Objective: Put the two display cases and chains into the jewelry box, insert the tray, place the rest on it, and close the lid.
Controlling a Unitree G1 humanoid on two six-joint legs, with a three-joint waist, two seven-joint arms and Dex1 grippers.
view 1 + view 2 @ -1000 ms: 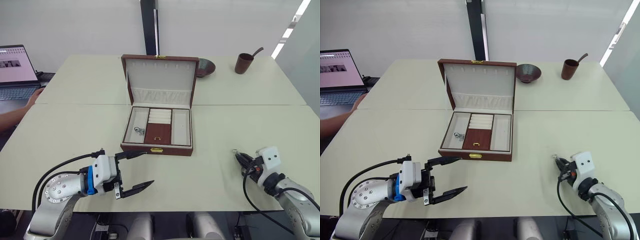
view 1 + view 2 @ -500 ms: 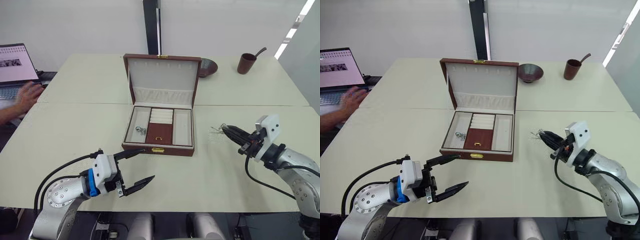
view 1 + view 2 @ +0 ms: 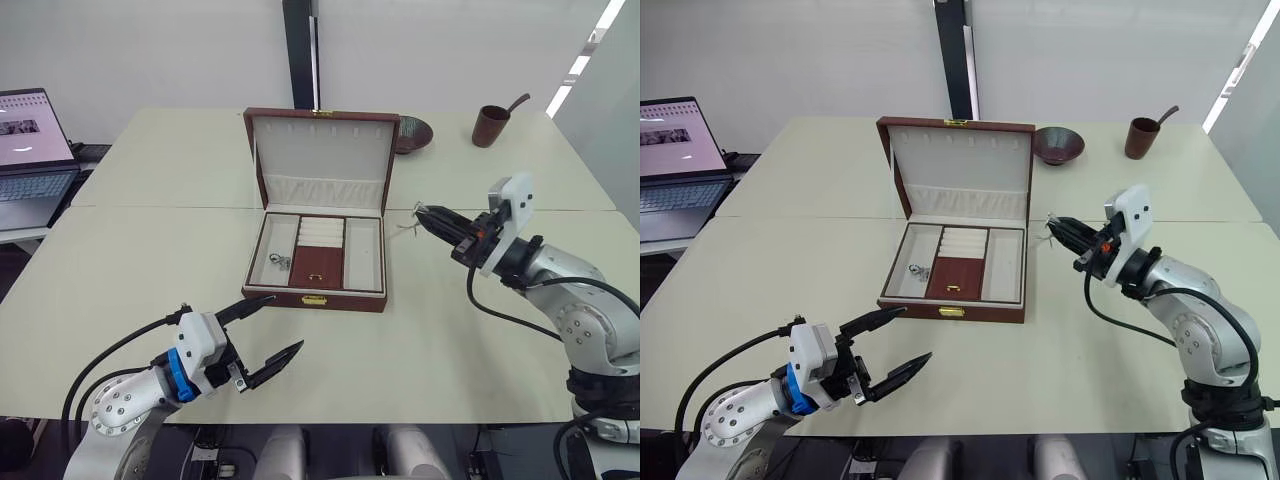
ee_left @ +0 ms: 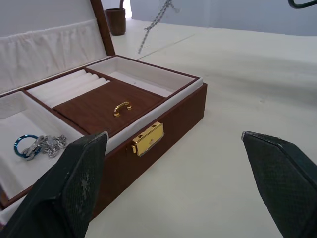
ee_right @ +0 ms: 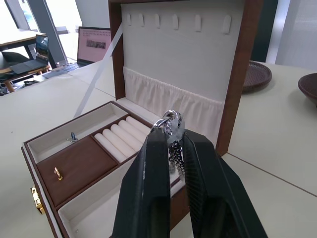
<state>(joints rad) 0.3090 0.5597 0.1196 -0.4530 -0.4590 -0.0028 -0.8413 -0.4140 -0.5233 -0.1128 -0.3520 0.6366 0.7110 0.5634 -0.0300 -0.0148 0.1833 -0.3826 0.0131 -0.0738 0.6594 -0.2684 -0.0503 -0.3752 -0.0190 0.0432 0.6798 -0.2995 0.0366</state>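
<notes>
Right wrist view: right tool [image 5: 173, 141] pinches chain [image 5: 171, 130]

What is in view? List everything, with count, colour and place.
table: one, cream, under everything
box: one, reddish-brown, table centre
lid: one, cream-lined, standing open
tray: one, brown and cream, in the box
loose chain: one, silvery, tray's left section
held chain: one, silvery, right of the box
bowls: two, dark brown, behind the box
cup: one, brown, far right
laptop: one, far left
left tool: black, open, before the box
right tool: black, shut on the held chain
</notes>
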